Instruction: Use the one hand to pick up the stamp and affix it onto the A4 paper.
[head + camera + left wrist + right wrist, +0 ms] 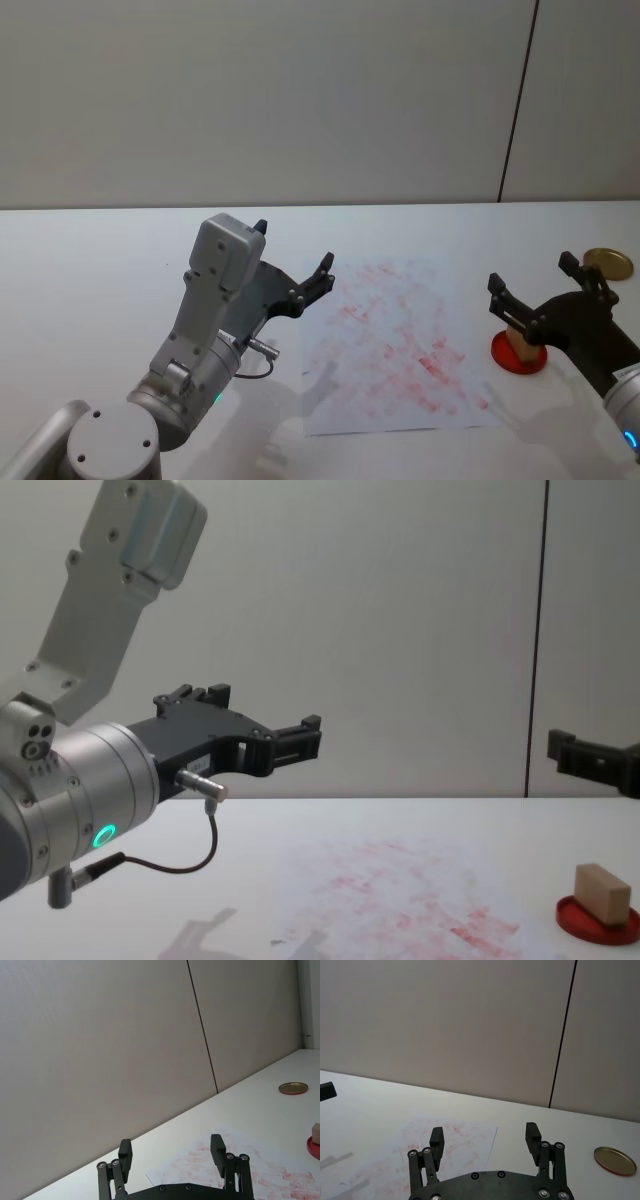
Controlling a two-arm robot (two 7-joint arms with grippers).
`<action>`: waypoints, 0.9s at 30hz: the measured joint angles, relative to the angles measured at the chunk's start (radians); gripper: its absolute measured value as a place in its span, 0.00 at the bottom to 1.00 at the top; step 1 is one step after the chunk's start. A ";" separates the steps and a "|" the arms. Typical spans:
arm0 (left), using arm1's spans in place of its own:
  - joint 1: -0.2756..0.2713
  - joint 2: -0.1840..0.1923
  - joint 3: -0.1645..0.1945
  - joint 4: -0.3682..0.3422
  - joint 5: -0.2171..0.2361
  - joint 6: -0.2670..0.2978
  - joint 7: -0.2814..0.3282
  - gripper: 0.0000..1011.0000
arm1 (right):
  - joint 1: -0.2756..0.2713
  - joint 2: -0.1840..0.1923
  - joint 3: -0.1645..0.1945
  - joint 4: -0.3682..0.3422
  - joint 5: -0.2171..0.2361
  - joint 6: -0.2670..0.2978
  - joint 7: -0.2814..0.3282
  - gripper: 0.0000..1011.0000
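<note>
Fingers (500,293) on the right gripper (532,273) are spread wide above the stamp (518,341), which sits on a red dish (500,355) just right of the A4 paper (400,350). Left gripper (293,247) idles, spread too, at the paper's left edge. Risk imo: an off-centre pinch could tip the stamp.

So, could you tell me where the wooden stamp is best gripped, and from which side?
Probably across its two opposite side faces, coming down from above. The stamp sits on the red dish with its underside down, so just its top and sides are free. The right gripper, open above it, is nearest; the left gripper hangs open by the A4 paper.
</note>
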 joint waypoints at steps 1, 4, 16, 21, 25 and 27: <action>0.000 0.000 0.000 0.000 0.000 0.000 0.000 0.98 | 0.000 0.000 0.000 0.001 -0.002 0.001 0.001 0.99; 0.000 0.000 0.000 0.000 0.000 0.000 0.000 0.98 | 0.003 0.001 0.000 0.007 -0.014 0.012 0.005 0.99; 0.000 0.000 0.000 0.000 0.000 0.000 0.000 0.98 | 0.013 0.001 -0.006 0.057 -0.073 0.067 0.018 0.99; 0.000 0.000 0.000 0.000 0.000 0.000 0.000 0.98 | 0.013 0.000 -0.006 0.077 -0.084 0.084 0.017 0.99; 0.000 0.000 0.000 0.000 0.000 0.000 0.000 0.98 | 0.013 -0.001 -0.005 0.093 -0.085 0.093 0.014 0.99; 0.000 0.000 0.000 0.000 0.000 0.000 0.000 0.98 | 0.013 -0.002 -0.004 0.102 -0.083 0.095 0.012 0.99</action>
